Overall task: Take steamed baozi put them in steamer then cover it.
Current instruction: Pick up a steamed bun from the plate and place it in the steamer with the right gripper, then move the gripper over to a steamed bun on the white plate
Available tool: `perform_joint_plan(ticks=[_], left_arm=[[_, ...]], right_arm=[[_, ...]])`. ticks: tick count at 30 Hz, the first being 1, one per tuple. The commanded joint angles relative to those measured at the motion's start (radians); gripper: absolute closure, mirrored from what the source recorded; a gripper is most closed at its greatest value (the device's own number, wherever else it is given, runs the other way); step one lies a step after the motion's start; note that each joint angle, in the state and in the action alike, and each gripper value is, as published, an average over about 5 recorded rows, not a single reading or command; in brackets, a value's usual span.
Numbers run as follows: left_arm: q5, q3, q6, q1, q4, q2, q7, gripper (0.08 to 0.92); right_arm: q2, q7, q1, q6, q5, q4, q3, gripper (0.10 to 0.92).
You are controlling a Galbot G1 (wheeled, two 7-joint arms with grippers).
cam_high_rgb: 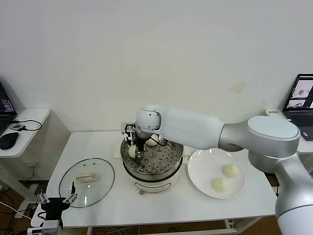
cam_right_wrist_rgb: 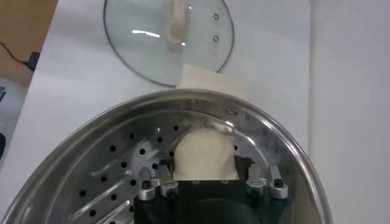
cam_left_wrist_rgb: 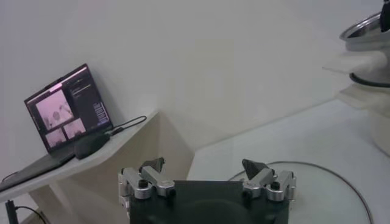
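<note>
Your right gripper (cam_right_wrist_rgb: 206, 180) pinches one bun (cam_right_wrist_rgb: 205, 155) inside the steamer (cam_high_rgb: 151, 164), far left on its tray. Two buns (cam_high_rgb: 225, 177) lie on the plate (cam_high_rgb: 200, 172), right. Your left gripper (cam_left_wrist_rgb: 207, 173), fingers spread, hangs near the lid (cam_high_rgb: 87, 182), left.

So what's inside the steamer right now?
On the steamer's holed tray, the right pincer grips one bun; a second bun sits behind it. The arm covers part of the tray, so more cannot be ruled out.
</note>
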Motion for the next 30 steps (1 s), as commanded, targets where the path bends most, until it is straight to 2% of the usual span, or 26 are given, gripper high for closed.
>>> perform_joint_plan(ticks=[1,5,8,13,18,24,30], left_arm=[[0.001,0.001,0.0,-0.002,0.001,0.0,0.001,0.177],[0.002,0.002,0.002,-0.003,-0.004,0.001,0.003,0.177],[0.001,0.002,0.005,-0.004,-0.009,0.006,0.006,0.177],[-0.001,0.002,0.011,-0.005,-0.016,0.014,0.011,0.177],[-0.004,-0.001,0.015,0.005,-0.024,0.029,0.013,0.177],[-0.002,0.003,0.02,0.008,-0.034,0.035,0.019,0.177],[0.007,0.017,0.024,0.008,-0.031,0.034,0.022,0.177]], right_arm=[[0.002,-0.01,0.006,-0.003,-0.019,-0.01,0.01,0.296],[-0.077,-0.082,0.105,0.005,-0.017,0.066,0.011,0.224],[-0.16,-0.158,0.205,0.035,-0.024,0.133,-0.001,0.204],[-0.366,-0.242,0.318,0.097,-0.046,0.285,-0.049,0.203],[-0.608,-0.297,0.368,0.181,-0.129,0.463,-0.11,0.203],[-0.878,-0.321,0.304,0.277,-0.243,0.566,-0.105,0.202],[-1.039,-0.311,0.079,0.34,-0.376,0.59,-0.002,0.203]])
